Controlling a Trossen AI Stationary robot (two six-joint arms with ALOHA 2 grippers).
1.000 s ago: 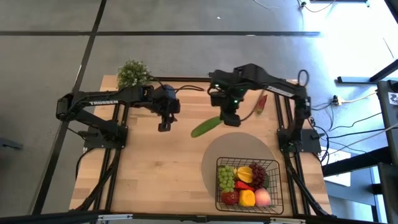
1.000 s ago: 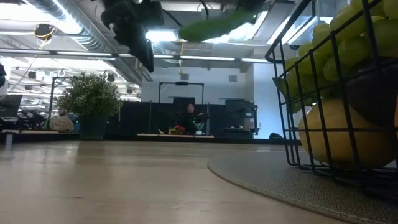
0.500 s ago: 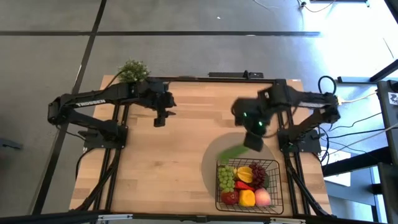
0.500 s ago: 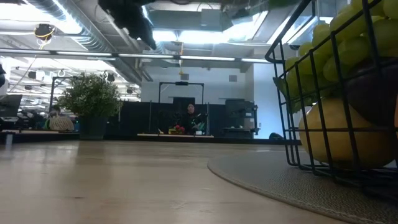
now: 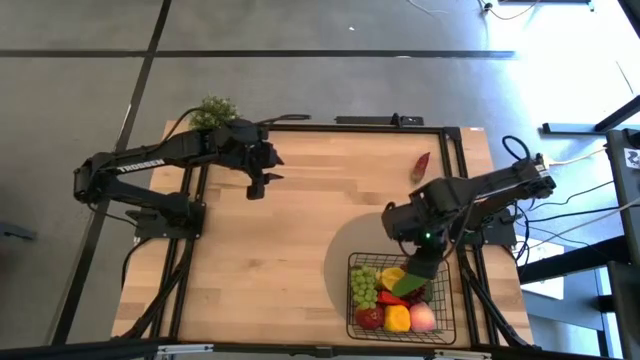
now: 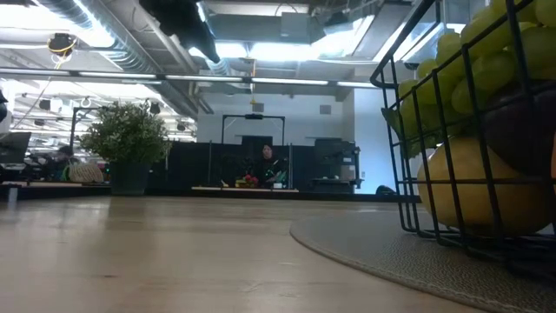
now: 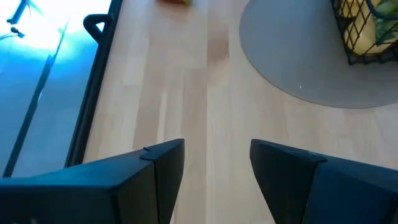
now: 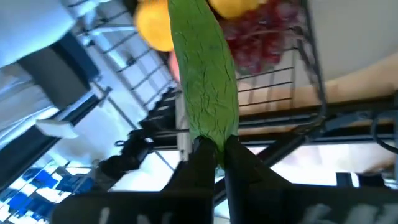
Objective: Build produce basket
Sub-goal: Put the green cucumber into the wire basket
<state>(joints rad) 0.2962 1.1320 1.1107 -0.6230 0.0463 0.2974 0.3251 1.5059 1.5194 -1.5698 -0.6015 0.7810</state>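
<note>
My right hand (image 5: 418, 275) grips the cucumber (image 8: 202, 74) over the basket (image 5: 352, 300), lower right, apparently holding grapes (image 5: 364, 285). Left hand (image 5: 257, 188) open; central worktop (image 5: 290, 240) bare.

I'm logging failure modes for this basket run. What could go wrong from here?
The right pincer pinches the cucumber only by its end, so it may swing or slip. The basket is already full, so it could roll off. The chili lies far off near the table's edge.
</note>
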